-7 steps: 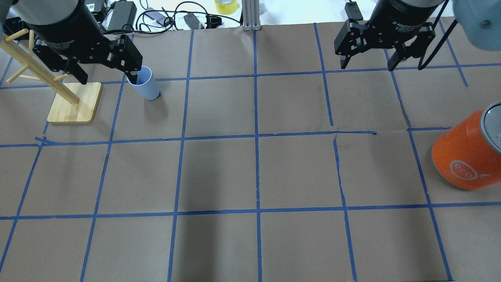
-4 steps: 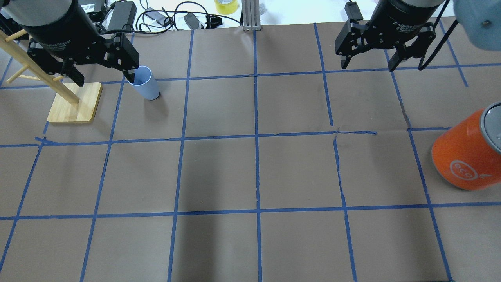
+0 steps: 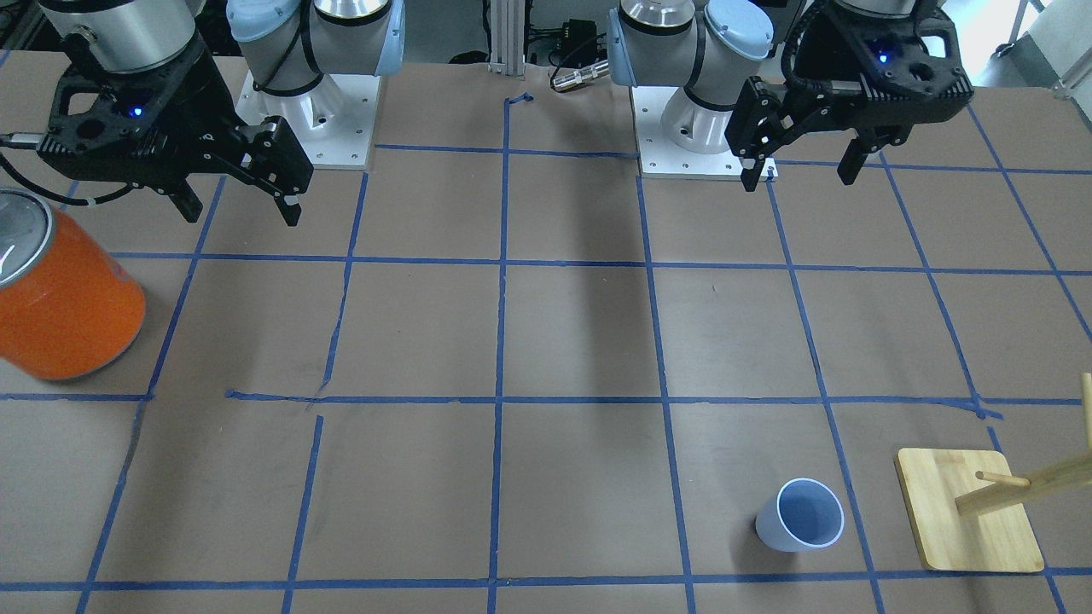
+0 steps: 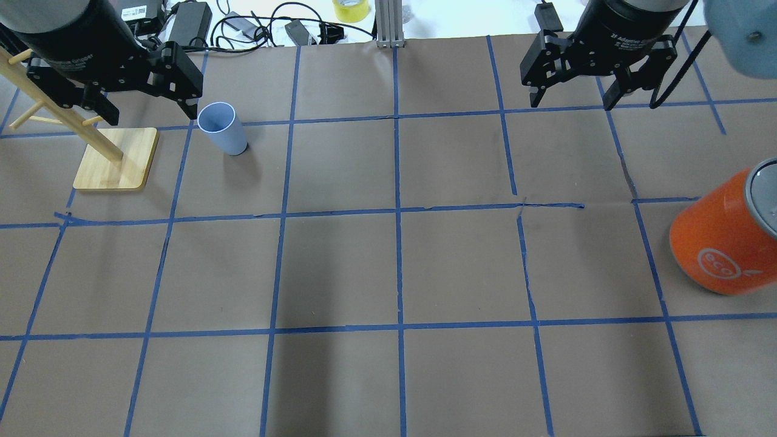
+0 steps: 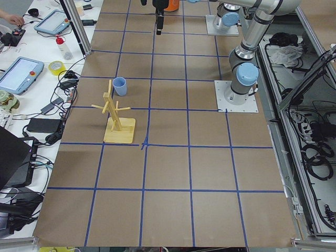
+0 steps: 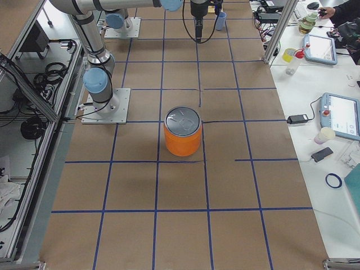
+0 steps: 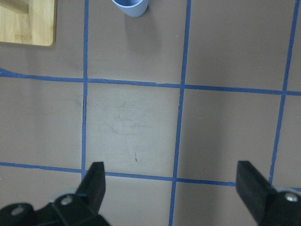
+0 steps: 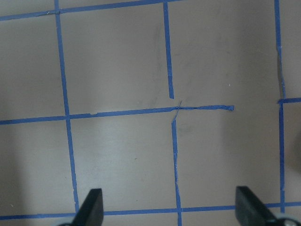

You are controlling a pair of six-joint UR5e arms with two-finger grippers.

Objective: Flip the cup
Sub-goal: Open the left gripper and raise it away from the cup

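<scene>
The pale lavender-blue cup (image 4: pixel 223 128) stands upright, rim up, beside the wooden rack; it also shows in the front view (image 3: pixel 802 514) and at the top edge of the left wrist view (image 7: pixel 130 5). My left gripper (image 4: pixel 152 114) is open and empty. It hangs above the table, high up on my side of the cup and apart from it. In the front view the left gripper (image 3: pixel 798 179) is raised well clear of the cup. My right gripper (image 4: pixel 570 103) is open and empty over the far right of the table.
A wooden peg rack on a square base (image 4: pixel 115 159) stands left of the cup, well beyond my left gripper. A large orange can (image 4: pixel 722 243) with a silver top stands at the right edge. Cables and a tape roll (image 4: pixel 350 9) lie beyond the table's far edge.
My left gripper has barely moved. One finger overlapped the rim in the top view; now it is clear. The cup stays upright in place. The right arm has not moved.
</scene>
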